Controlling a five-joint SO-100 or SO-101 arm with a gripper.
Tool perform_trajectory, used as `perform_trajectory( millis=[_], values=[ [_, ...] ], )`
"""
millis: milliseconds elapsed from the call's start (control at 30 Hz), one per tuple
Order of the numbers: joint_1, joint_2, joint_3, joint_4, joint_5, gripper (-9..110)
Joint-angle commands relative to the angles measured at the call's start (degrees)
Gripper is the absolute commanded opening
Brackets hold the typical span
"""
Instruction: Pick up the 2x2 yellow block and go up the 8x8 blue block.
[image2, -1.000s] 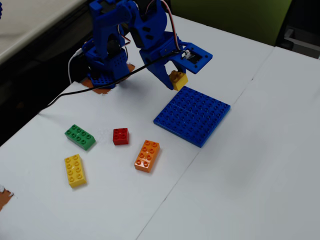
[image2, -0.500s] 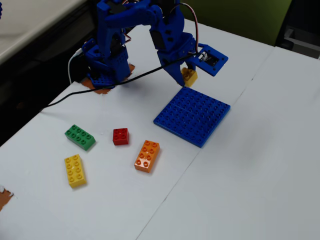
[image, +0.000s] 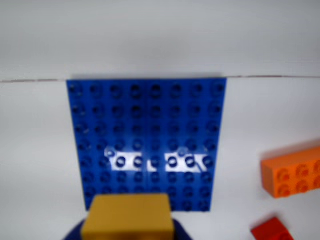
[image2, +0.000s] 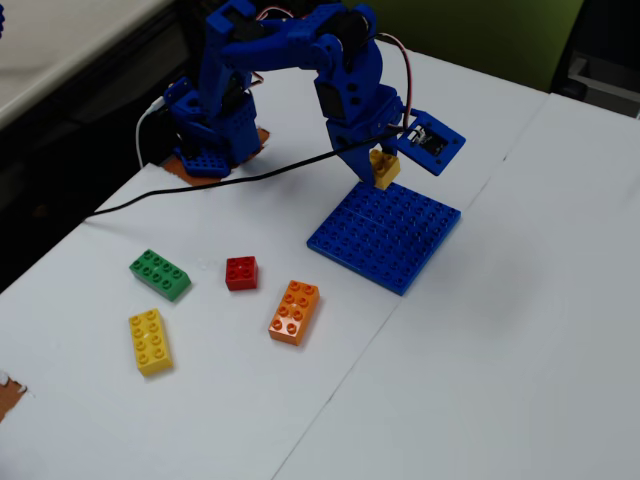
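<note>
My gripper (image2: 382, 168) is shut on the 2x2 yellow block (image2: 384, 170) and holds it in the air just above the far edge of the 8x8 blue block (image2: 385, 236). In the wrist view the yellow block (image: 128, 216) fills the bottom centre, with blue jaw parts showing on both sides of it, and the blue baseplate (image: 147, 125) lies flat on the white table ahead of it. The block does not touch the plate.
In the fixed view an orange eight-stud brick (image2: 294, 311), a red 2x2 brick (image2: 241, 272), a green brick (image2: 160, 274) and a long yellow brick (image2: 150, 341) lie left of the plate. The orange brick (image: 292, 176) and red brick (image: 271, 231) show at the right in the wrist view. A black cable (image2: 220, 182) runs across the table.
</note>
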Motion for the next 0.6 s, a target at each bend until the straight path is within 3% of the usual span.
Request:
perform_trajectory(
  millis=[0,567],
  values=[
    [0.4,0.4,-3.3,-0.3,0.6,0],
    [1.6,-2.5,-5.9,0.0,0.1,0]
  ],
)
